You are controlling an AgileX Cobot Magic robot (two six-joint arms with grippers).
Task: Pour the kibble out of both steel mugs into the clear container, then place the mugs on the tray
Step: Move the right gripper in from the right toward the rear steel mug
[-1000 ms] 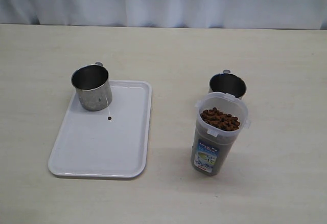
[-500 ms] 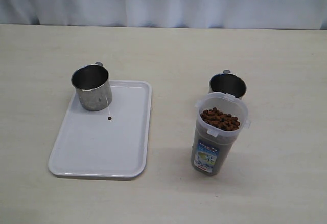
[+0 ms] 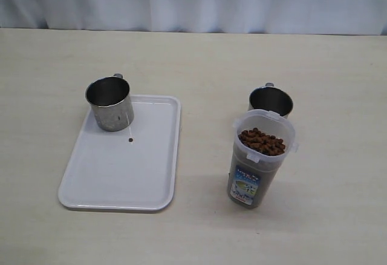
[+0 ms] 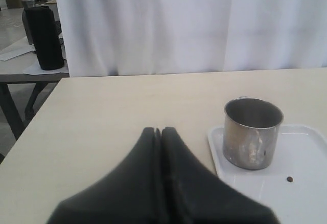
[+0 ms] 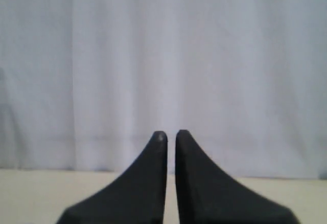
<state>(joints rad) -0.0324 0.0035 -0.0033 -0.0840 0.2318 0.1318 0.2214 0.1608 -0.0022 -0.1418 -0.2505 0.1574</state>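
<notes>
**Grippers.** In the left wrist view, the left gripper [image 4: 157, 130] had its black fingers pressed together with nothing between them. In the right wrist view, the right gripper [image 5: 170, 133] had its fingers drawn to a thin slit, also empty, facing a white curtain [image 5: 163, 55]. Neither gripper appeared in the exterior view.

**Handling of the remaining mug.** The short shiny stainless-steel mug off the tray [image 3: 270, 102] stood upright on the pale wooden table [image 3: 199, 53], at 12 o'clock of the tall translucent plastic container [image 3: 261, 158]. It was just beside the container, and whether they touched could not be told.
- Likely stiff and light, as no pellets showed in the visible part of its interior.
- The polished wall is probably slippery, so a pinch across the rim wall or on the loop handle at its 12 o'clock side looks safest.
- The container, filled nearly to the rim with small dark-brown kibble pellets [image 3: 260, 141], is probably top-heavy and should not be knocked.

**Appearance and remaining layout.**
- The flat white rectangular plastic tray [image 3: 121, 174] lay at 9 o'clock of the container, apart from it.
- The other, identical steel mug [image 3: 109, 103] [image 4: 252, 133] stood upright at the tray's 11 o'clock corner.
- One stray pellet [image 3: 130, 140] [image 4: 289, 179] lay on the tray just beside that mug.
</notes>
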